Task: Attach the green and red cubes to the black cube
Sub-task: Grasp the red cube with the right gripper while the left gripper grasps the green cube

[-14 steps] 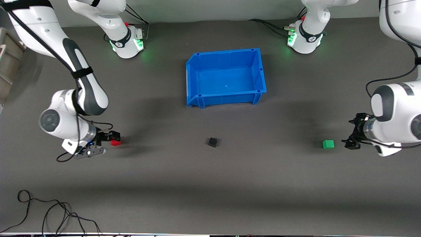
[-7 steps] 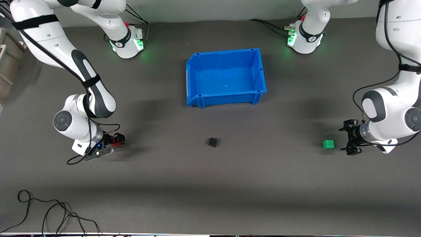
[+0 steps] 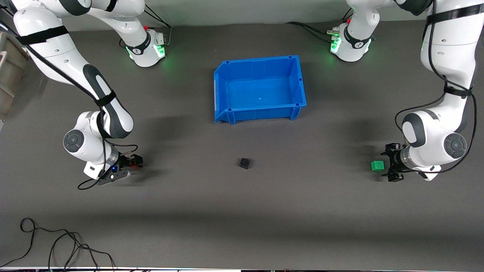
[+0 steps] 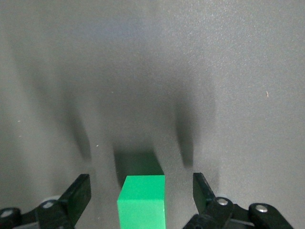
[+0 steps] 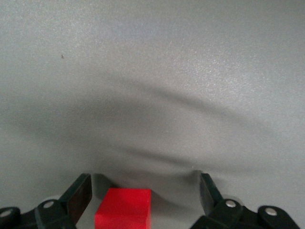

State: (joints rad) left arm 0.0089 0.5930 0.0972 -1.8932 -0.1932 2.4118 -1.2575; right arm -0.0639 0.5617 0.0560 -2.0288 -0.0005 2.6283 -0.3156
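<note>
- My left fingers spread wide, low at the tabletop's left-arm end; small green plastic cube sits between them with a gap either side, not gripped.
- My right fingers equally wide, straddling small red plastic cube at the right-arm end, no contact seen.
- Small matte black cube mid-tabletop, nearer the front camera than the blue plastic bin.

L gripper has moved in toward the green cube, now just beside it w/ fingers spread either side, cube between them. R gripper has closed in over the red cube, which is now mostly hidden; fingers apart around it.
</note>
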